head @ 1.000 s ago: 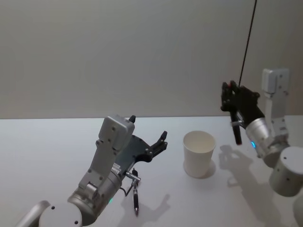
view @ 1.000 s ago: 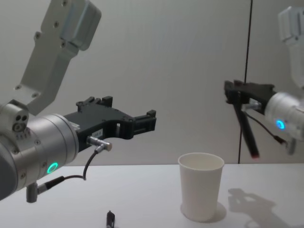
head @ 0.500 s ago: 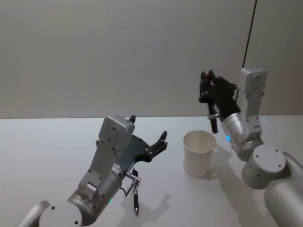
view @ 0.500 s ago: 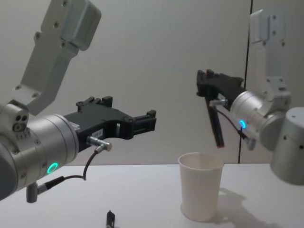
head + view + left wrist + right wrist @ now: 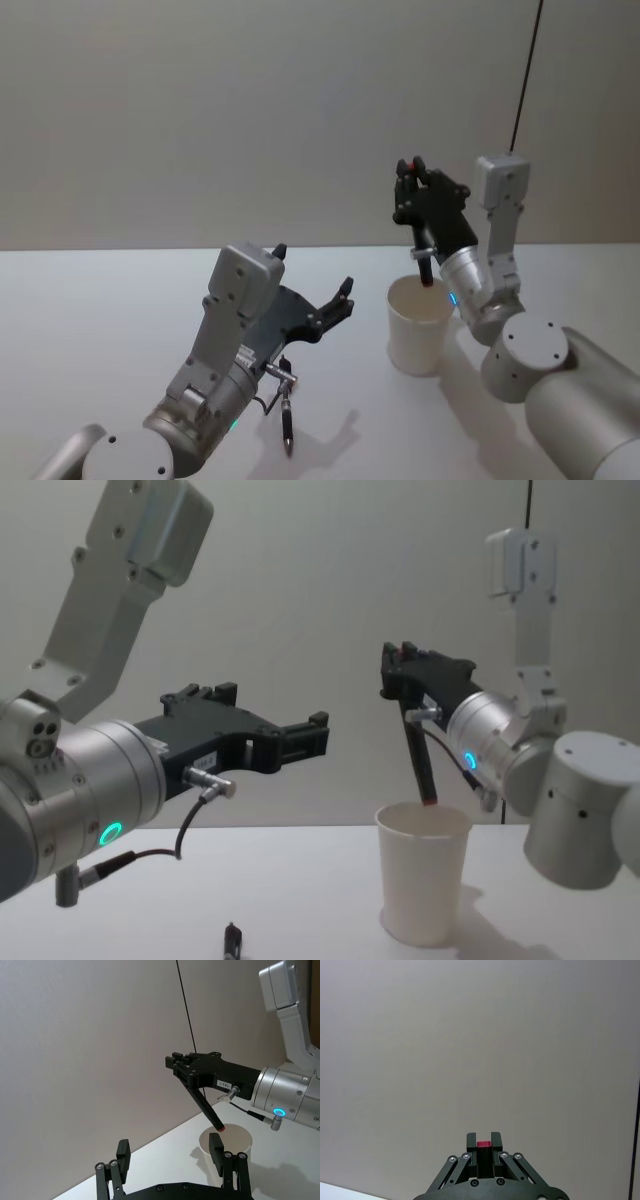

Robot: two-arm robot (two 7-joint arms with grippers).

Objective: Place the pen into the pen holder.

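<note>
Pen (image 5: 420, 765): pinched by its upper end in my right gripper (image 5: 398, 675), fingers closed narrow on it. It hangs tilted, red tip at rim level over the mouth of the pen holder (image 5: 423, 880).

Risk: the tip looks close to the rolled rim. A snag could shove the light cup over, and letting go this tilted could lever it down.

Room: open table (image 5: 100, 320) around the cup. A second pen (image 5: 287, 415) lies well apart, below my left gripper (image 5: 314, 270), whose fingers are wide and hold nothing.
</note>
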